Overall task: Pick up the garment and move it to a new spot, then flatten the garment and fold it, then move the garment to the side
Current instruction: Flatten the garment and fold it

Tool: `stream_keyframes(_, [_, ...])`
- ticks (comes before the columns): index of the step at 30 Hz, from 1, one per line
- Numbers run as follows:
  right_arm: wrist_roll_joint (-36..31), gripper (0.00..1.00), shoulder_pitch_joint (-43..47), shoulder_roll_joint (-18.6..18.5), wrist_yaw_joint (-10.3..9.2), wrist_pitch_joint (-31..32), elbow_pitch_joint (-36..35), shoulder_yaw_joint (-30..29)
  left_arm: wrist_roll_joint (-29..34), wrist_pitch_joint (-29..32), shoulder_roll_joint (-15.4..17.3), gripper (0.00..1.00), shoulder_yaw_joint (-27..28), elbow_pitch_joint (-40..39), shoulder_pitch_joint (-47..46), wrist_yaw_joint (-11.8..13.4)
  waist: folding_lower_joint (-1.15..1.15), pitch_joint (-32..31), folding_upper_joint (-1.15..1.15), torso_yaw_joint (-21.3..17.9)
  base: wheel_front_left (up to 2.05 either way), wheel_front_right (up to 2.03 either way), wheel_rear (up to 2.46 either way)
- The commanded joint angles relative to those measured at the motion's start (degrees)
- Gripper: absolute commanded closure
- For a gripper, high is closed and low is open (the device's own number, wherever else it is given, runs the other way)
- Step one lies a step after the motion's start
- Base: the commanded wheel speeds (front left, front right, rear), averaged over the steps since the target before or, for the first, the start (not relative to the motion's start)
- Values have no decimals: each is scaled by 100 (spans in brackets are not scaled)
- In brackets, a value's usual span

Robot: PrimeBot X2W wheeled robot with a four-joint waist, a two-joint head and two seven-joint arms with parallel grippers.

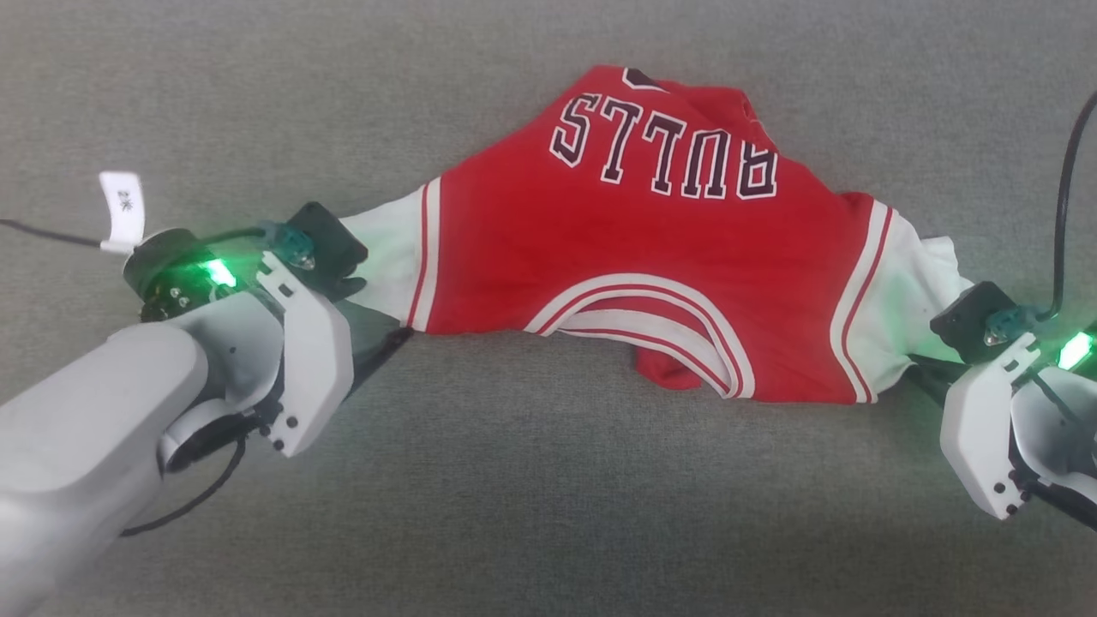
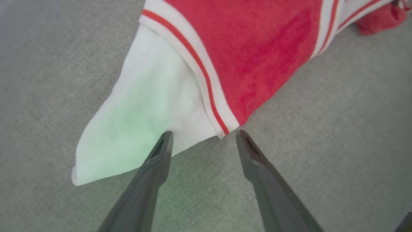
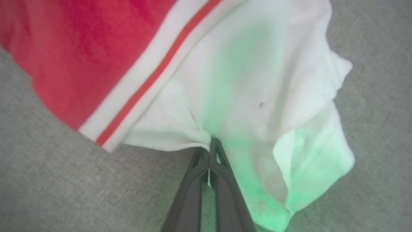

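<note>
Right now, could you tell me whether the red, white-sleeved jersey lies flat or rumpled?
Rumpled: the red jersey lies in an arch, its striped neckline folded over, one white sleeve crumpled.

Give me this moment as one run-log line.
Bulls jersey: unfolded, rumpled, on grey surface | left gripper: open, at its white sleeve | right gripper: shut on the other sleeve

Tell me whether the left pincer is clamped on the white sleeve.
No, the left pincer stands open, jaws apart at the white sleeve.
</note>
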Motion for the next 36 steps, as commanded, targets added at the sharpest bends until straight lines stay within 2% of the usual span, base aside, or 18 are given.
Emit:
stream_keyframes(1, [-27,100,36,49,-17,38,152,72,-123,-49,-41,0,-83,69,-76,-7,0,49,0,-38,0,0,0])
stream_keyframes(8, [2,100,-111,97,-39,-48,237,109,-292,-497,-261,0,-1018,1052,-747,-7,0,272,0,-139,0,0,0])
stream_keyframes(13, [-3,100,-149,138,-43,-64,251,115,-421,-539,-455,0,-1172,1452,-831,5,0,375,0,-184,0,0,0])
stream_keyframes(14, [2,100,-157,141,-43,-73,256,114,-428,-502,-495,20,-1187,1445,-833,5,0,386,0,-191,0,0,0])
stream_keyframes(15, [4,100,-169,145,-43,-67,254,114,-460,-468,-523,58,-1198,1415,-822,5,0,393,0,-198,0,0,0])
stream_keyframes(17, [8,100,-179,147,-44,-69,251,107,-484,-405,-534,100,-1211,1346,-754,2,0,399,0,-211,0,0,0])
stream_keyframes(22, [-16,100,-191,94,-44,-246,190,-87,-609,-701,-443,100,-1191,1360,-791,-3,0,303,0,-238,0,0,0])
stream_keyframes(25, [-73,100,-125,-36,-33,-454,24,-406,-900,-1171,-355,100,-1148,1341,-868,-2,0,194,0,-256,0,0,0])
stream_keyframes(32, [-4,100,367,-136,-13,-659,-699,-1820,-2079,-2313,-220,100,-724,760,-1007,-2,0,69,0,-201,0,0,0])
stream_keyframes(36, [220,100,342,88,-13,-522,-1088,-2488,-2465,-2617,-269,100,-560,670,-1251,-2,0,144,0,-187,0,0,0])
